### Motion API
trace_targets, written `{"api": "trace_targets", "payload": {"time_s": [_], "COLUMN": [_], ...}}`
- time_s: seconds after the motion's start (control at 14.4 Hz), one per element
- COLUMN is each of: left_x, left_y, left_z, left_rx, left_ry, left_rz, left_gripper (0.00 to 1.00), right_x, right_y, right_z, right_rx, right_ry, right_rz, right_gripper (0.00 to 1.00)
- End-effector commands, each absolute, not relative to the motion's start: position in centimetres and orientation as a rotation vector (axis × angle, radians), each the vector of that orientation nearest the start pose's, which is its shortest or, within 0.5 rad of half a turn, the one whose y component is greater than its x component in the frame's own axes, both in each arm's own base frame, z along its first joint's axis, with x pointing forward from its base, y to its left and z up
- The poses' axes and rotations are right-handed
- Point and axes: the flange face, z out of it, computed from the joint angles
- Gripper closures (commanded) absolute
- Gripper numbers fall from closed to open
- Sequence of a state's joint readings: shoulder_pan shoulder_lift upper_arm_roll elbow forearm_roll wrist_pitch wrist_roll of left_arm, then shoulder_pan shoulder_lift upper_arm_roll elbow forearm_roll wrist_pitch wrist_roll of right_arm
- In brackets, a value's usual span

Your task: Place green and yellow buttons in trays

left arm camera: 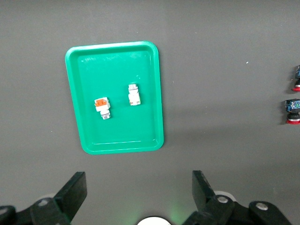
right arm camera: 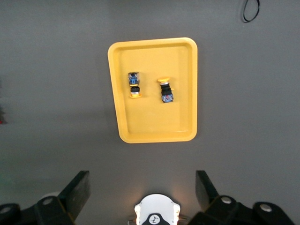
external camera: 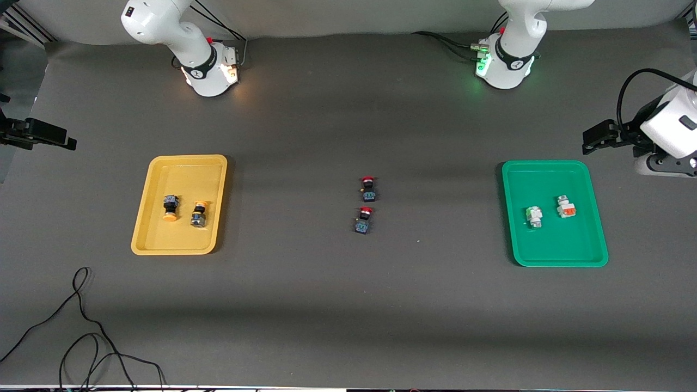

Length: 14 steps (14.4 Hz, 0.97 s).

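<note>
The shallow yellow plastic tray, at left of centre in the front view, held two black-bodied pushbuttons with orange-yellow caps, lying side by side and apart. The shallow green plastic tray, at right of centre, held a white-bodied pushbutton marked green and a white-bodied pushbutton marked orange-red. Two black pushbuttons with red caps lay on the grey table at frame centre. The left gripper, at the right edge of the front view, stood with fingers apart and empty. The right gripper, at the left edge, stood likewise apart and empty.

Open table between yellow tray and green tray, bar two red-capped buttons midway.
</note>
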<state>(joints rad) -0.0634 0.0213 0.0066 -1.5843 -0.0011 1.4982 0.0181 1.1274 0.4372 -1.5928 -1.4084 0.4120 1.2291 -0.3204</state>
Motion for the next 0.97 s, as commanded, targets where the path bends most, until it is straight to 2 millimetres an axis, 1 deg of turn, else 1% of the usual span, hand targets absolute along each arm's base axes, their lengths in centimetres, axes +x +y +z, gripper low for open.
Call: {"api": "trace_targets", "payload": {"time_s": [0.0,0.14,0.42,0.55,0.62,0.69,0.76,0.9], "left_x": [54.6,54.6,54.6,54.7,54.7,54.7,54.7,54.7], "left_y": [-3.1,-3.2,-3.3,-3.4,-3.3,-3.3,-3.3,-3.3], "left_z": [60.6,60.6,60.5,60.5,60.5,60.5,60.5,60.4], "left_rx": [-3.119,-3.119,-3.117,-3.119,-3.119,-3.119,-3.119,-3.119], "left_ry": [0.119,0.121,0.126,0.124,0.122,0.122,0.122,0.122], "left_rz": [0.165,0.165,0.165,0.16,0.16,0.16,0.16,0.16], "left_gripper": [0.0,0.0,0.0,0.0,0.0,0.0,0.0,0.0], "right_x": [54.0,54.1,54.1,54.4,54.7,55.0,55.3,55.8], "right_y": [-5.2,-4.7,-4.9,-4.2,-3.9,-4.0,-3.7,-4.3], "right_z": [63.7,63.5,63.5,63.5,63.2,62.6,62.6,62.7], "right_rx": [-3.098,-3.096,-3.094,-3.094,-3.091,-3.076,-3.065,-3.025], "right_ry": [0.147,0.137,0.139,0.14,0.158,0.165,0.173,0.209], "right_rz": [0.316,0.318,0.317,0.318,0.324,0.339,0.337,0.333], "right_gripper": [0.01,0.01,0.0,0.0,0.0,0.01,0.01,0.0]}}
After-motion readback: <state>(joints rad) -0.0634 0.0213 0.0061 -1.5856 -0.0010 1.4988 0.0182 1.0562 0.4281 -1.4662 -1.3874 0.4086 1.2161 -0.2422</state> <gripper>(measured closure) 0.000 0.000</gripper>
